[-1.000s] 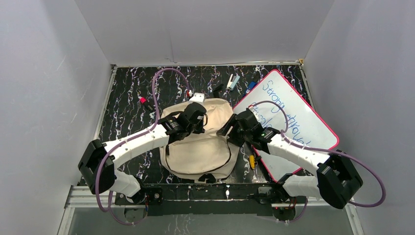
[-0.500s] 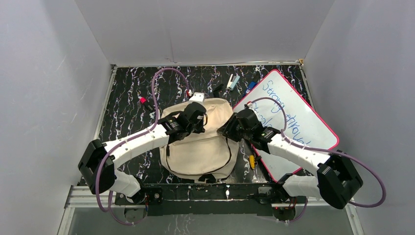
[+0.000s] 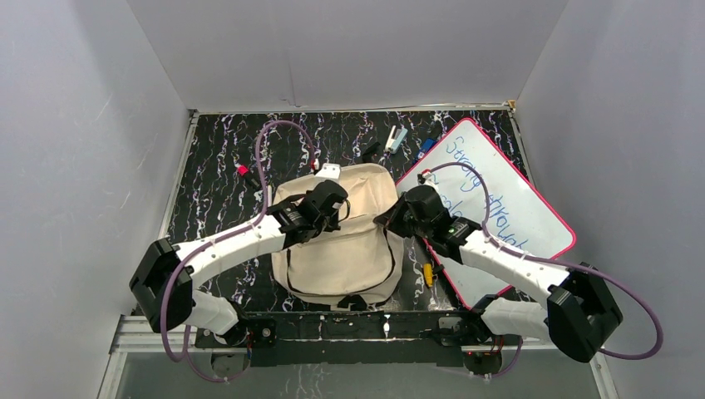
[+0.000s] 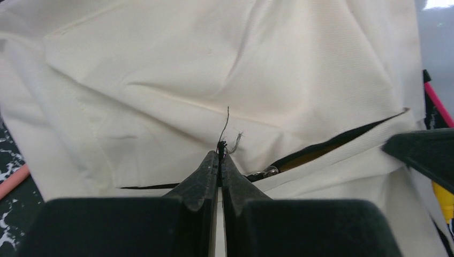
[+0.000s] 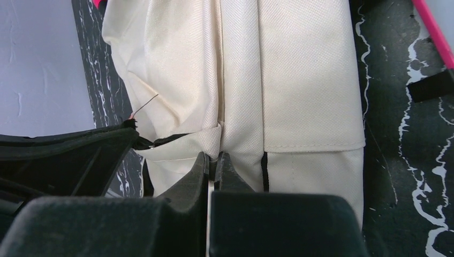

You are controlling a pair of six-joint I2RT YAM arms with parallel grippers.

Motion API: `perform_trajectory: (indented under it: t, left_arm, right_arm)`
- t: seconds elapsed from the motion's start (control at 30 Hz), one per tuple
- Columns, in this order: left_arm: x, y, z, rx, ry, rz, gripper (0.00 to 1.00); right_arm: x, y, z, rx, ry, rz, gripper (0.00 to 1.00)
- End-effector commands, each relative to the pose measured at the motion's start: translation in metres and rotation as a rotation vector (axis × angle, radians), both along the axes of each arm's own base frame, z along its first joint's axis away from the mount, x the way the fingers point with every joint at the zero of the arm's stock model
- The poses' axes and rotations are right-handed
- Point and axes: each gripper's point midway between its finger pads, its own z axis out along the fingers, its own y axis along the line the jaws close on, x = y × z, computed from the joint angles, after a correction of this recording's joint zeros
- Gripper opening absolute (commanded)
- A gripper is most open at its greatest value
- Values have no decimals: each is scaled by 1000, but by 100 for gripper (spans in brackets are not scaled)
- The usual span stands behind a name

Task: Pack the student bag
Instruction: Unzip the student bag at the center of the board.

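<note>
Under L gripper (image 4: 220, 154), at R gripper (image 5: 213, 159): student bag (image 3: 341, 259).

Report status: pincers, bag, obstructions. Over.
Left pincer shut on black zipper cord. Right pincer shut on student bag, side fold. Zipper partly open. Whiteboard beside bag, under right arm.
</note>
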Motion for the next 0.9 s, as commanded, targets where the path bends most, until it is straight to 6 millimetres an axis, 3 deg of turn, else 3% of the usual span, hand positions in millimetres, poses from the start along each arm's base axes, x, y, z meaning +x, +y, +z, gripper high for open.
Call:
perform_trajectory:
  t: [0.0,0.27,0.5,0.63,0.87]
  left_arm:
    - [-1,56,5,129,-39,144,0]
    - [-23,123,-17,204,49,312,0]
    - [-30,169,-22,251,82,426,0]
    - [-28,174,-19,251,84,447,0]
    - [-25,165,-21,194,104,435,3]
  right_arm:
    - [14,-25,11,-58,-78,-98,0]
    - [14,-34,12,-84,-89,-118,0]
    - [13,-35,12,-98,-92,-114,0]
    - [14,-34,13,-104,-103,-97,0]
    - [18,-29,28,-133,-166,-33,0]
